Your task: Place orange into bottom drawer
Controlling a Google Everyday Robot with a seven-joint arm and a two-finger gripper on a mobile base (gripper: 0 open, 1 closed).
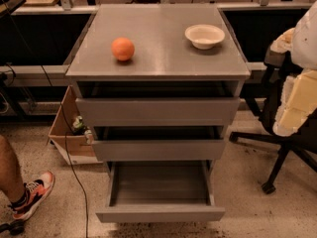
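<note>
The small, round, smooth-skinned orange [123, 49] sits alone on the flat grey metal bench [158, 63] that tops a three-drawer cabinet, at about 8 o'clock from the bench's centre. A shallow white bowl [204, 36] sits well apart from it at about 2 o'clock. Below, at 6 o'clock, the bottom drawer [159, 185], a wide grey metal tray with a plain front, stands pulled out further than the two above it, with nothing showing inside.

The robot's pincer [297, 103], a pale blocky shape, hangs at the frame's right edge, at roughly 3 o'clock from the cabinet and well apart from the fruit. It has no hold on the orange. It is fully open.

The fruit is probably light and firm with a little give, so a moderate squeeze should hold it without bruising. Its smooth skin and round form could let it roll on the metal or slip out of an off-centre grip. The safest hold seems to be across its widest part, taken from above. Nothing beside it blocks the approach.

A black office chair [277, 150] stands at 3 o'clock, a cardboard box [67, 133] at 9 o'clock, and a bystander's orange-and-white sneaker [32, 195] at 8 o'clock.
</note>
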